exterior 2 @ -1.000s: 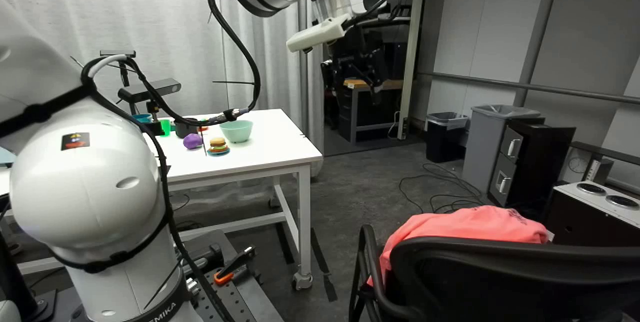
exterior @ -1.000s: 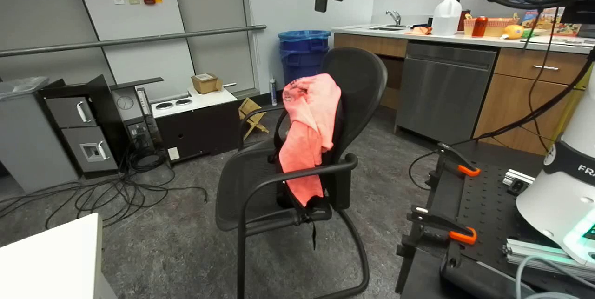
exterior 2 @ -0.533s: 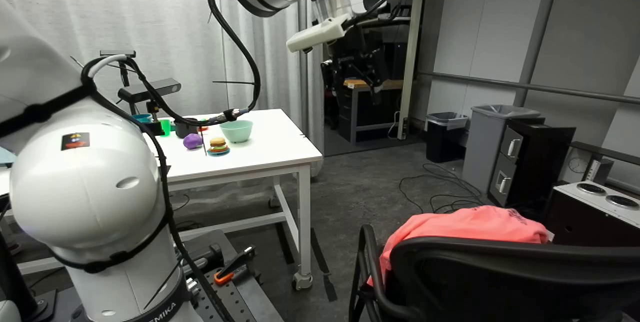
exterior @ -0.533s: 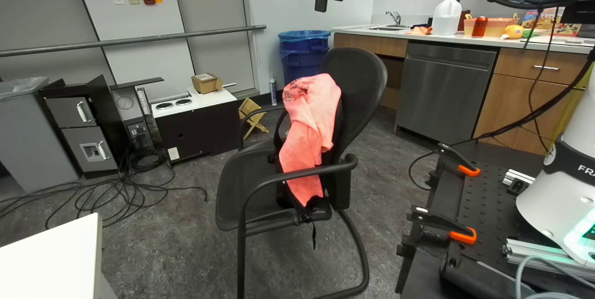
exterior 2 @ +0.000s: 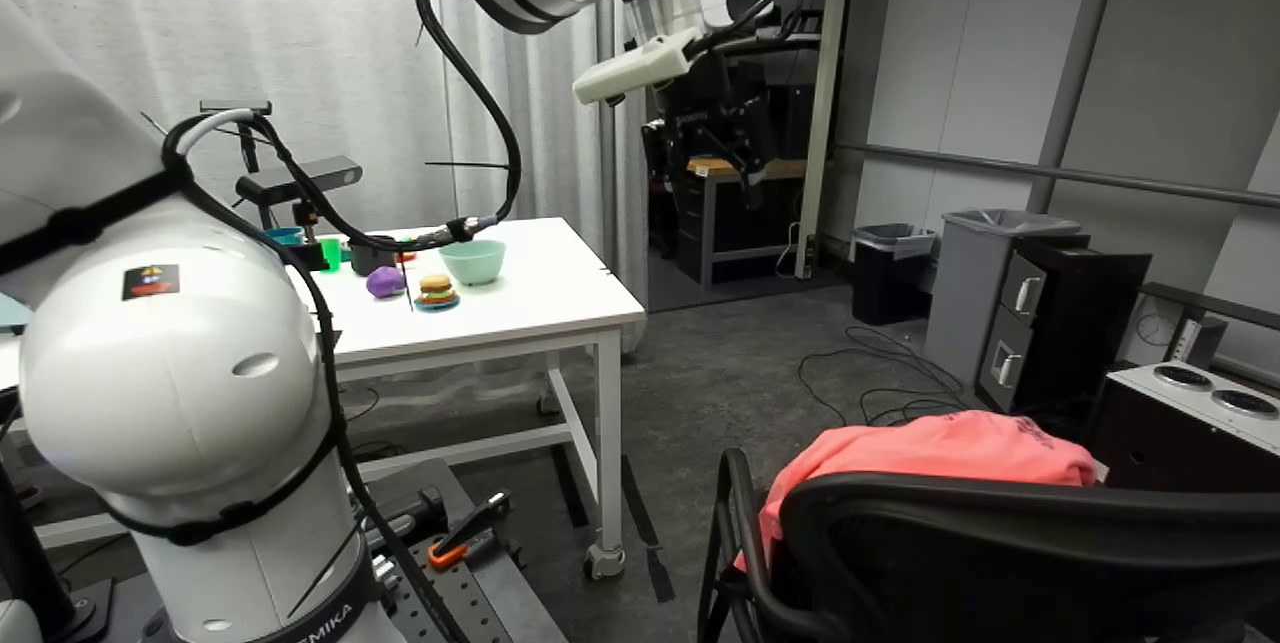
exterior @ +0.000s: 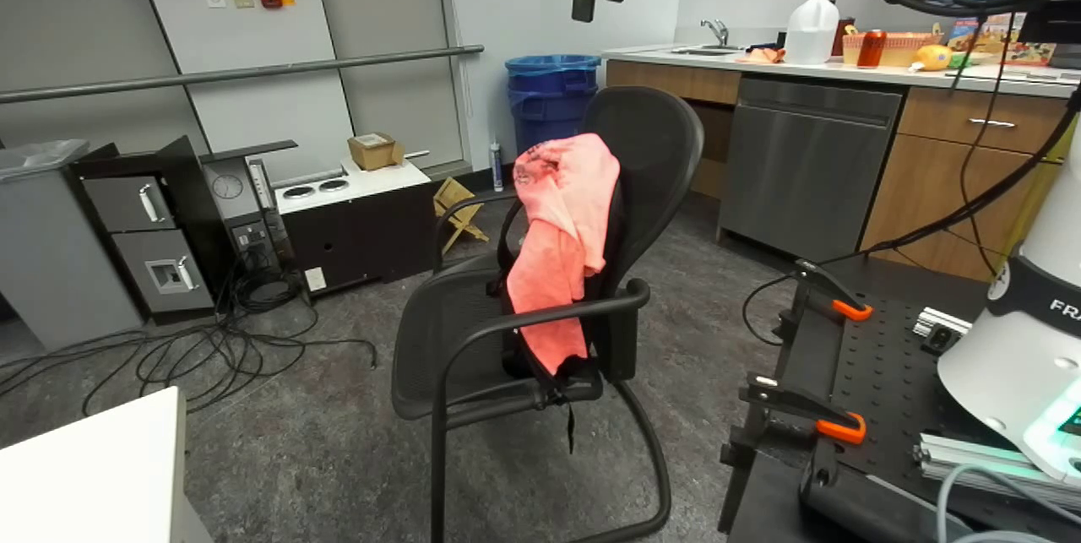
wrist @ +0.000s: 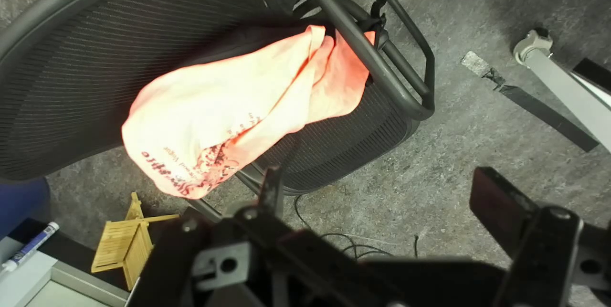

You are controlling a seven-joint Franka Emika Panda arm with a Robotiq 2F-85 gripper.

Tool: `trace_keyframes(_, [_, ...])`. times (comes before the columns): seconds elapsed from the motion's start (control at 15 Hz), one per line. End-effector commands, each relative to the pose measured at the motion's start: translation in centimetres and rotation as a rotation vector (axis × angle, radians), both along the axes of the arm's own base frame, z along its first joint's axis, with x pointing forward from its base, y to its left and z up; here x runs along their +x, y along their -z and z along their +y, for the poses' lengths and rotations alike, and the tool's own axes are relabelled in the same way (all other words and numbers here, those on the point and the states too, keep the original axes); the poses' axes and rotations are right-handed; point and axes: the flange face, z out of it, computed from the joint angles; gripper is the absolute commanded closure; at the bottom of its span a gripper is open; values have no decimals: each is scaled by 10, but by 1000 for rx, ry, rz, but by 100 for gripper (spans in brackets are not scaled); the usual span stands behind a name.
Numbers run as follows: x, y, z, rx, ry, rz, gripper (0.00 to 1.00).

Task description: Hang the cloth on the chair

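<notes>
The coral-pink cloth (exterior: 562,230) lies limp and creased in front of the backrest of the black chair (exterior: 654,154). It drapes over a dark item on the seat, and its lower end hangs behind the near armrest. In an exterior view the cloth (exterior 2: 930,448) shows beyond the chair's (exterior 2: 1000,563) top edge. In the wrist view the cloth (wrist: 229,92) lies across the chair (wrist: 143,35), its narrow end passing under an armrest. My gripper (wrist: 377,187) is open and empty, high above the chair and apart from the cloth; it also shows in both exterior views (exterior: 600,1) (exterior 2: 708,163).
A white table (exterior 2: 500,323) with a green bowl (exterior 2: 473,262) and toy food stands beside the robot base. A toy stove (exterior: 355,214), a grey bin (exterior: 59,247) and loose cables (exterior: 228,357) are on the floor beyond the chair. A counter (exterior: 811,78) stands behind.
</notes>
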Motion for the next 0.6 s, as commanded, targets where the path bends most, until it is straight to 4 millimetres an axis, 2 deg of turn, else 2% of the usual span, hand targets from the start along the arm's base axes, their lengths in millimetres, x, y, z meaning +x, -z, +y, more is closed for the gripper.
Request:
trace_keyframes(0.0, [0, 0, 0, 0, 0, 1, 0])
trace_keyframes(0.53, [-4, 3, 0, -1, 42, 57, 0])
